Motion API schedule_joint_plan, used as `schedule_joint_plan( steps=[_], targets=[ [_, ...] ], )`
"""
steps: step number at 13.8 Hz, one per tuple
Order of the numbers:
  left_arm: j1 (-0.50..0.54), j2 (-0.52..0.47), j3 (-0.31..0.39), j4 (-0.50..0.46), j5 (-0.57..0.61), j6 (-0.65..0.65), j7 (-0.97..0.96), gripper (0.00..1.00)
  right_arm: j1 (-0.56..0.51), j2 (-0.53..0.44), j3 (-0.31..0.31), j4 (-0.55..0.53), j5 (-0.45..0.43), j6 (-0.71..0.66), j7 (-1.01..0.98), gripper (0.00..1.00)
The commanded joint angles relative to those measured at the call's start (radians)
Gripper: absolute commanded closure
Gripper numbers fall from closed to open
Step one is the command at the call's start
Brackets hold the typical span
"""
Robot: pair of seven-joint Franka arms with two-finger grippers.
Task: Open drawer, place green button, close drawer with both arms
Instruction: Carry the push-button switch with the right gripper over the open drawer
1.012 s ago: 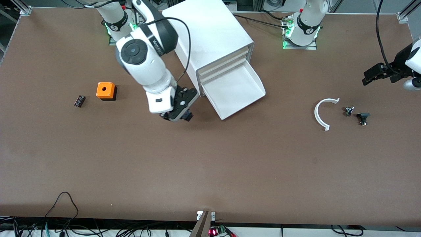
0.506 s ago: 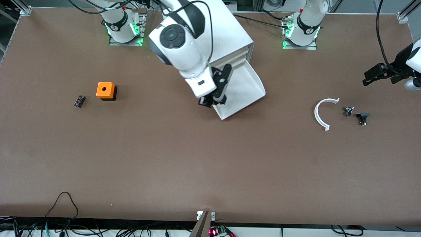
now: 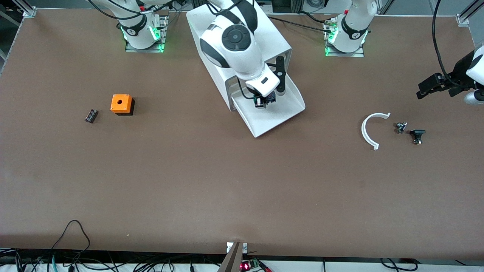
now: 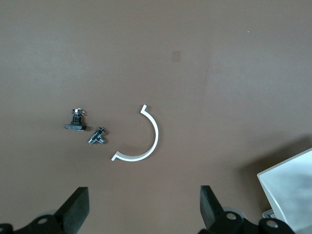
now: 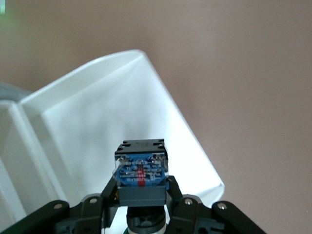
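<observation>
The white cabinet (image 3: 245, 41) stands between the arm bases, and its lowest drawer (image 3: 293, 107) is pulled open. My right gripper (image 3: 264, 101) is over the open drawer, shut on the button (image 3: 267, 99). In the right wrist view the button (image 5: 141, 175) shows its dark blocky body with a blue label between the fingers, above the drawer's white floor (image 5: 97, 126); its green cap barely shows. My left gripper (image 3: 431, 86) is open and empty, up over the left arm's end of the table. Its fingertips (image 4: 77, 208) show wide apart in the left wrist view.
A white curved strip (image 3: 368, 132), a small metal part (image 3: 401, 127) and a small black part (image 3: 417, 135) lie toward the left arm's end. An orange cube with a hole (image 3: 121, 104) and a small dark part (image 3: 91, 115) lie toward the right arm's end.
My right arm has swung with the button from beside the cabinet, over the drawer's corner, to above the open drawer. The left arm has not moved.
</observation>
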Motion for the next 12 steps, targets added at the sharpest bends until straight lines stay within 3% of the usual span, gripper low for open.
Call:
schedule_joint_plan(
  steps=[1, 5, 11, 12],
  targets=[
    [-0.012, 0.012, 0.007, 0.023, 0.025, -0.001, -0.003, 0.00, 0.044, 0.050, -0.008, 0.042, -0.055, -0.049, -0.025, 0.66],
    [-0.012, 0.015, 0.007, 0.023, 0.025, -0.001, -0.003, 0.00, 0.091, 0.119, -0.008, 0.042, -0.187, -0.049, -0.025, 0.66],
    [-0.013, 0.018, 0.007, 0.023, 0.025, 0.000, -0.003, 0.00, 0.133, 0.168, -0.055, 0.042, -0.189, -0.008, -0.023, 0.66],
    [-0.012, 0.022, 0.007, 0.023, 0.025, 0.003, -0.003, 0.00, 0.136, 0.171, -0.060, 0.042, -0.187, -0.003, -0.015, 0.60]
  ],
)
